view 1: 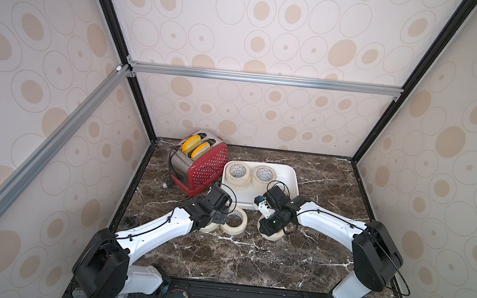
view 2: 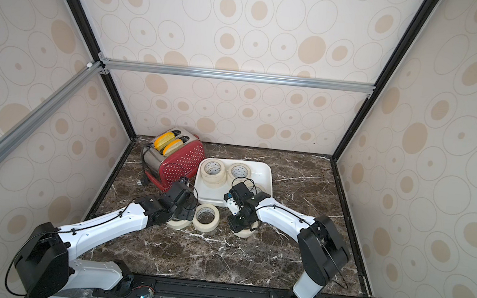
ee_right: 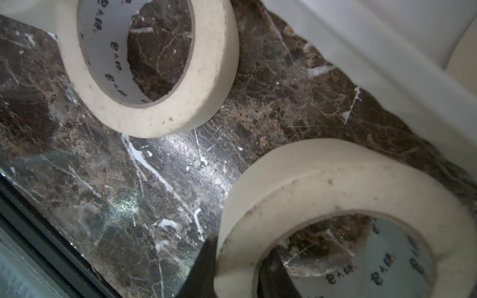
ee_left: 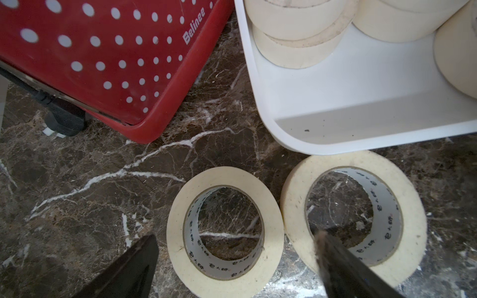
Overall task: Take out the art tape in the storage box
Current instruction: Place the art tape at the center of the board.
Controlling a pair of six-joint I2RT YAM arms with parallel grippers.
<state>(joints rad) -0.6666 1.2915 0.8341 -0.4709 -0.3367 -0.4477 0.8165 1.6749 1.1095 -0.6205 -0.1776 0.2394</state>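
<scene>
The white storage box [view 1: 290, 179] stands mid-table and holds art tape: a stack of cream rolls [view 1: 237, 174] and more rolls [view 1: 264, 175] beside it. Two more rolls [ee_left: 224, 227] [ee_left: 353, 219] lie flat on the marble in front of the box. My left gripper [ee_left: 235, 238] hovers open over them, one finger [ee_left: 343, 268] above the right-hand roll. My right gripper [ee_right: 237, 260] is opening on the wall of another roll [ee_right: 322, 180], low over the table just outside the box [ee_right: 387, 51]. I cannot tell whether that roll touches the marble.
A red perforated toaster [view 1: 202, 164] with yellow slices in its slots stands against the box's left side. Its black plug [ee_left: 62, 121] lies by its foot. One of the two rolls in front of the box lies near the one at my right gripper. Patterned walls close three sides.
</scene>
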